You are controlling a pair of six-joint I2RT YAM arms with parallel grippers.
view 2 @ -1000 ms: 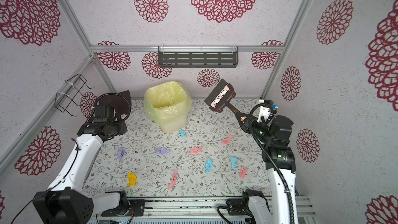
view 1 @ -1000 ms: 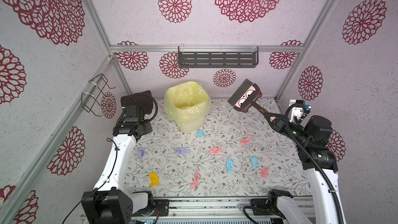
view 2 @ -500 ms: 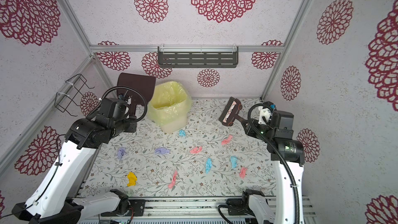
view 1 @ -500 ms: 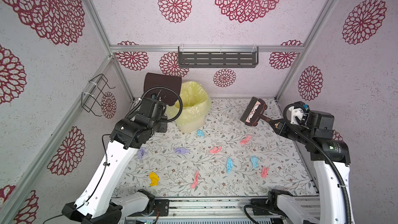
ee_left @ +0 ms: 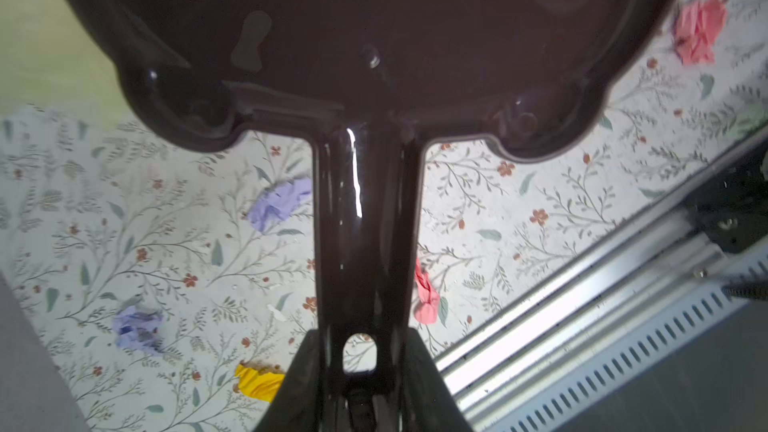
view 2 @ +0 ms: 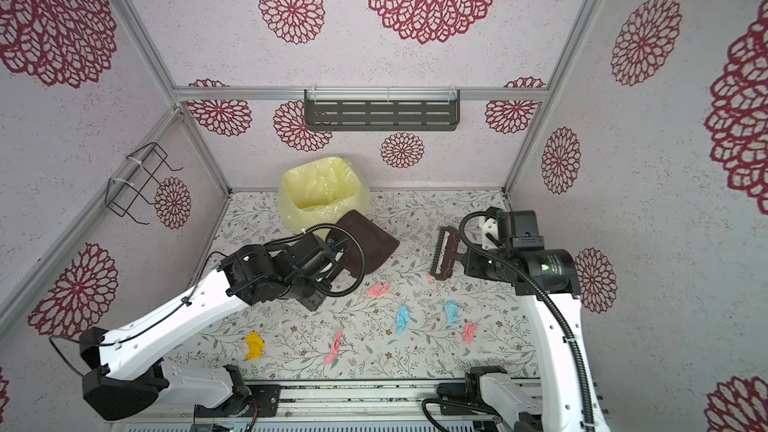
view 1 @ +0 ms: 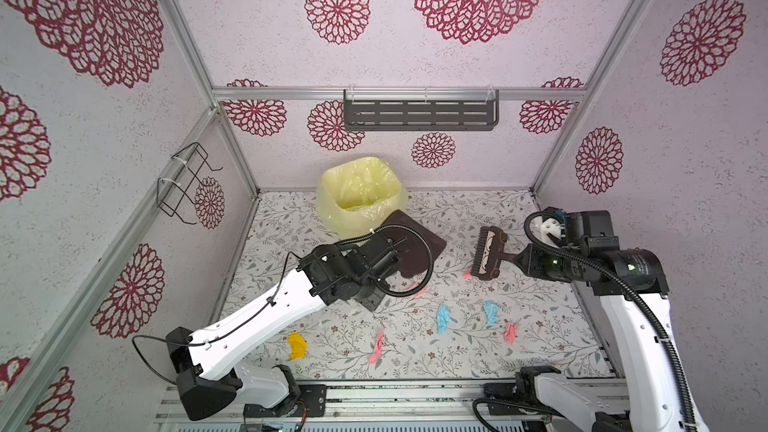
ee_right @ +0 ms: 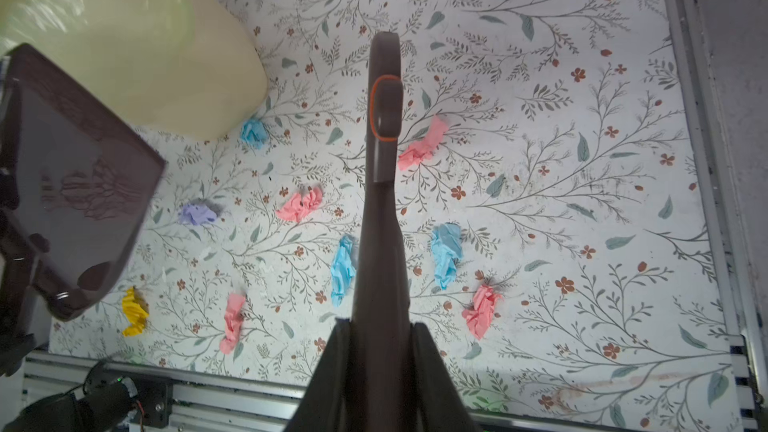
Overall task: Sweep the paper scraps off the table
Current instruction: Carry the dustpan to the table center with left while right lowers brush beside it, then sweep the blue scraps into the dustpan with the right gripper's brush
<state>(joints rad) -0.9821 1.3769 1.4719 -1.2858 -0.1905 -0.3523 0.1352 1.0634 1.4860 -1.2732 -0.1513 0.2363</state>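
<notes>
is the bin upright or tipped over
Upright: the bin stands on the table with its open mouth facing up in both top views.

A pale yellow bin (view 1: pixel 330 214) lined with a bag stands near the back wall (view 1: pixel 465 172), below a dark slotted shelf (view 1: pixel 419 122), while a black wire holder (view 1: pixel 185 184) hangs on the left wall (view 1: pixel 104 209).

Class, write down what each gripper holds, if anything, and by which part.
The left gripper holds the dustpan by its handle end; the right gripper holds the brush by its handle.
</notes>
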